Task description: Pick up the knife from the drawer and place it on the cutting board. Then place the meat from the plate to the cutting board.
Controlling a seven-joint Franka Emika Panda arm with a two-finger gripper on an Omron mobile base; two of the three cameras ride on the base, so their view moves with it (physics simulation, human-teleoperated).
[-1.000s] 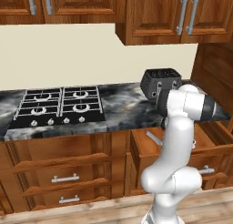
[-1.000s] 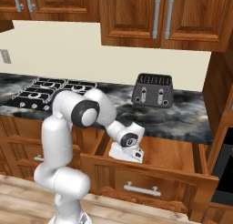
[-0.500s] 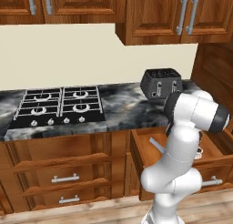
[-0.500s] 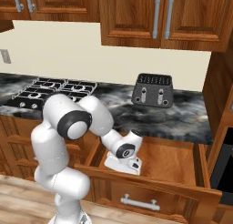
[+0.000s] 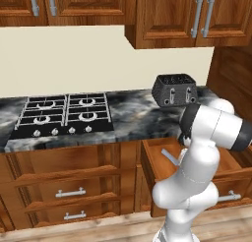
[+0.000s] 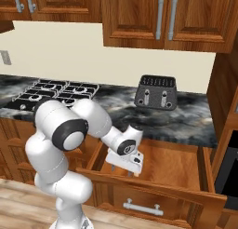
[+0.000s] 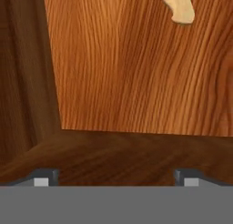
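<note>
The drawer (image 6: pixel 153 191) stands pulled out below the counter, its wood floor (image 7: pixel 136 73) bare under the hand. The tan handle end of the knife (image 7: pixel 179 5) lies on that floor at the top of the hand view, well ahead of the fingertips (image 7: pixel 43 177). A slim silver blade (image 5: pixel 170 157) shows in the drawer (image 5: pixel 156 143) beside the arm. My gripper (image 6: pixel 122 169) hangs open low in the drawer's front left part, with nothing between its fingers (image 7: pixel 116 178). The cutting board, the meat and the plate are out of view.
A black toaster (image 6: pixel 155 91) sits on the marble counter (image 6: pixel 195 118) behind the drawer. The gas stove (image 5: pixel 66 115) is to the left. The drawer's left wall (image 7: pixel 22 82) and front wall (image 7: pixel 118 155) rise close to the hand. Wall cabinets (image 5: pixel 172 17) hang overhead.
The hand has lifted a little in the drawer's front left part and the arm's elbow has drawn back from it. The jaws have stayed wide open.
</note>
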